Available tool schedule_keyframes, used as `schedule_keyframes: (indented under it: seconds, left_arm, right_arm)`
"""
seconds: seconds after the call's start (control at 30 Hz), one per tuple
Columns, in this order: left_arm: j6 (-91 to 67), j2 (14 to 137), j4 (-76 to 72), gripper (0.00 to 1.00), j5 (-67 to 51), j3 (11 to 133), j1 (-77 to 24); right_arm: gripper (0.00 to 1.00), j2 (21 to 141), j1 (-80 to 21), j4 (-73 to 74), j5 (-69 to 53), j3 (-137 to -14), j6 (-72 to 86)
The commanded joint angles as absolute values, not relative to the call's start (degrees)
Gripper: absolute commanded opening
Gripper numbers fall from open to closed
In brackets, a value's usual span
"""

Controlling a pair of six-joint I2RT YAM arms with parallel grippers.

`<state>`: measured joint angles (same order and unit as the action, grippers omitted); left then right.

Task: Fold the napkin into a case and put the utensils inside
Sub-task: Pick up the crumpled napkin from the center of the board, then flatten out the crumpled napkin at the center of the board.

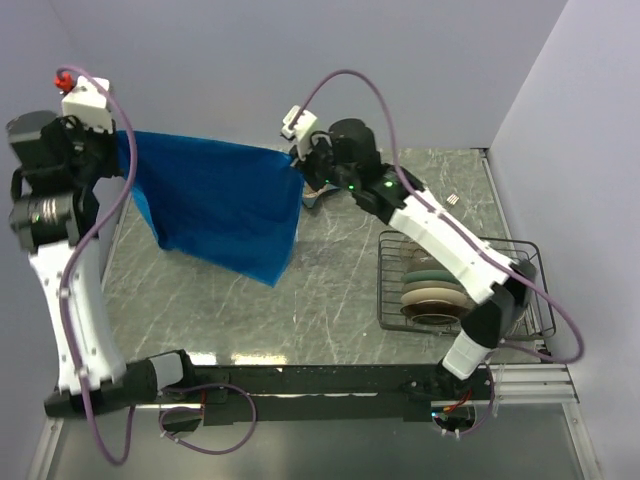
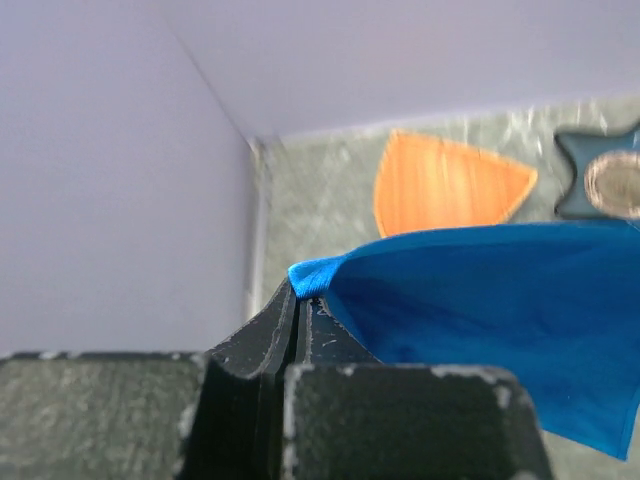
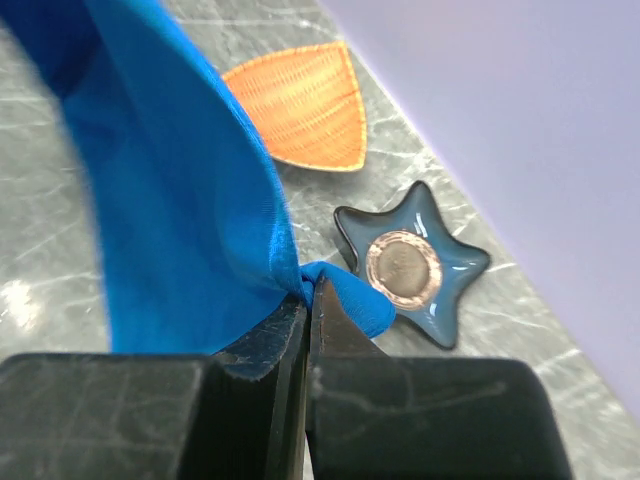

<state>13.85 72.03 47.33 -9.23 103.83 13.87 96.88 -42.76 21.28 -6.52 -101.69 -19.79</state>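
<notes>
The bright blue napkin (image 1: pixel 222 200) hangs in the air, stretched between my two grippers above the far left of the table. My left gripper (image 1: pixel 118 145) is shut on its left top corner, seen pinched in the left wrist view (image 2: pixel 308 280). My right gripper (image 1: pixel 303 160) is shut on its right top corner, seen in the right wrist view (image 3: pixel 312 280). The napkin (image 2: pixel 480 330) droops to a point (image 1: pixel 272 278) below. The spoon is out of view, but the fork's tines show on the table past my right arm. No folded case shows.
An orange triangular dish (image 3: pixel 300 105) and a dark star-shaped dish (image 3: pixel 412 265) lie on the marble table (image 1: pixel 330 300) behind the napkin. A wire rack (image 1: pixel 460 290) with stacked bowls stands at the right. Walls close in at the left and back.
</notes>
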Motion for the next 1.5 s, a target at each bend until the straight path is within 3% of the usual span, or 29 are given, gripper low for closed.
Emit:
schedule_keyframes:
  seconds: [0.0, 0.3, 0.57, 0.8, 1.03, 1.23, 1.47]
  left_arm:
    - [18.19, 62.69, 40.43, 0.01, -9.23, 101.79, 14.15]
    - [24.08, 44.85, 36.39, 0.02, -5.63, 94.22, 14.06]
    - [23.12, 43.06, 37.79, 0.01, -2.90, 99.40, 14.06]
    - [22.32, 49.99, 41.74, 0.03, -7.73, 100.99, 14.06]
    - [25.04, 55.72, 44.30, 0.05, -9.23, 92.12, 14.15]
    - [23.56, 61.51, 35.61, 0.04, -14.94, 80.96, 14.15]
    - [22.42, 79.67, 23.92, 0.02, -22.58, 77.86, 13.98]
  right_arm:
    - [0.00, 88.00, -43.50, 28.65, -7.21, -105.29, -21.62]
    - [0.00, 72.01, -53.51, 35.94, -4.67, -100.56, -23.11]
    - [0.00, 69.34, -59.33, 43.76, -0.09, -108.10, -19.16]
    - [0.00, 73.20, -58.98, 43.42, 9.66, -106.98, -24.25]
    - [0.00, 77.60, -51.78, 40.08, 7.74, -97.22, -26.19]
    - [0.00, 87.17, -42.02, 37.01, 1.42, -95.89, -27.60]
    - [0.00, 102.98, -37.35, 33.23, -1.85, -99.83, -30.32]
